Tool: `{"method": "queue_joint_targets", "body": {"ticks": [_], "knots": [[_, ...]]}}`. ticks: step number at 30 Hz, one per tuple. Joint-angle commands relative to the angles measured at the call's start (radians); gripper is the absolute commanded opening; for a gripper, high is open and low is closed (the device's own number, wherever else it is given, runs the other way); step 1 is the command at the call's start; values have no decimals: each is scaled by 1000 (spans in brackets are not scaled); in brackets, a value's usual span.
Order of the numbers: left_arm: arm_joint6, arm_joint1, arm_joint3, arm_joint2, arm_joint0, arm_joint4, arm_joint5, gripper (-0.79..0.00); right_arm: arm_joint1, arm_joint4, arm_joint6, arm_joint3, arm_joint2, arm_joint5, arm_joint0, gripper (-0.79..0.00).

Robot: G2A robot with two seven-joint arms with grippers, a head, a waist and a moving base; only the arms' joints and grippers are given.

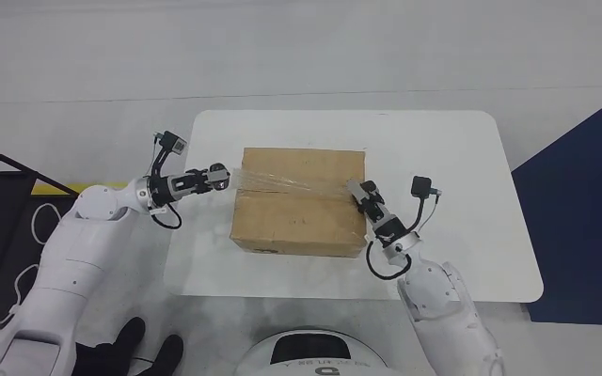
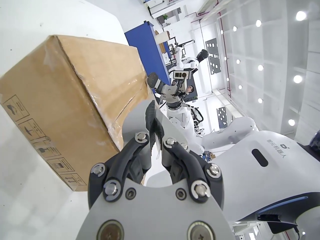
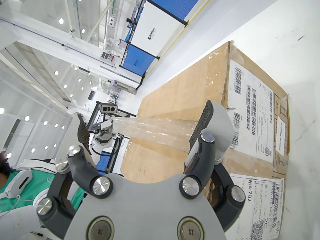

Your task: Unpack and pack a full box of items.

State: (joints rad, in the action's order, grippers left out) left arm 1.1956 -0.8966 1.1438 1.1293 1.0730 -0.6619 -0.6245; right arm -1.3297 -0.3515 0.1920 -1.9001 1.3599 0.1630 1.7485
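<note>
A shut cardboard box point(image 1: 299, 202) stands in the middle of the white table point(image 1: 451, 150). A strip of clear tape point(image 1: 292, 182) is peeled up off its top seam and stretches to the left past the box's edge. My left gripper point(image 1: 218, 177) hangs just left of the box, shut on the tape's free end point(image 2: 157, 136). My right gripper point(image 1: 362, 193) is at the box's right edge by the seam, open, with the tape point(image 3: 155, 128) running between its fingers point(image 3: 203, 121). The box point(image 3: 175, 96) carries printed labels on its side.
Bare table lies right of the box and in front of it. A blue partition point(image 1: 564, 235) stands beside the table's right end. Dark equipment point(image 1: 19, 179) sits on the floor at the left.
</note>
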Motion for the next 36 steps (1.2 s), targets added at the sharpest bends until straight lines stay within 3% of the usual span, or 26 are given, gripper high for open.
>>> {"method": "queue_joint_targets", "body": {"ticks": [1, 15, 36], "knots": [[-1, -1, -6, -1, 0, 5, -1, -785, 1, 0, 4, 2, -1, -2, -1, 0], [-68, -16, -42, -17, 1, 111, -21, -785, 5, -1, 18, 16, -16, -20, -20, 0], [-46, -40, -92, -45, -17, 110, 61, -785, 12, -16, 10, 20, -16, -34, -41, 0]]}}
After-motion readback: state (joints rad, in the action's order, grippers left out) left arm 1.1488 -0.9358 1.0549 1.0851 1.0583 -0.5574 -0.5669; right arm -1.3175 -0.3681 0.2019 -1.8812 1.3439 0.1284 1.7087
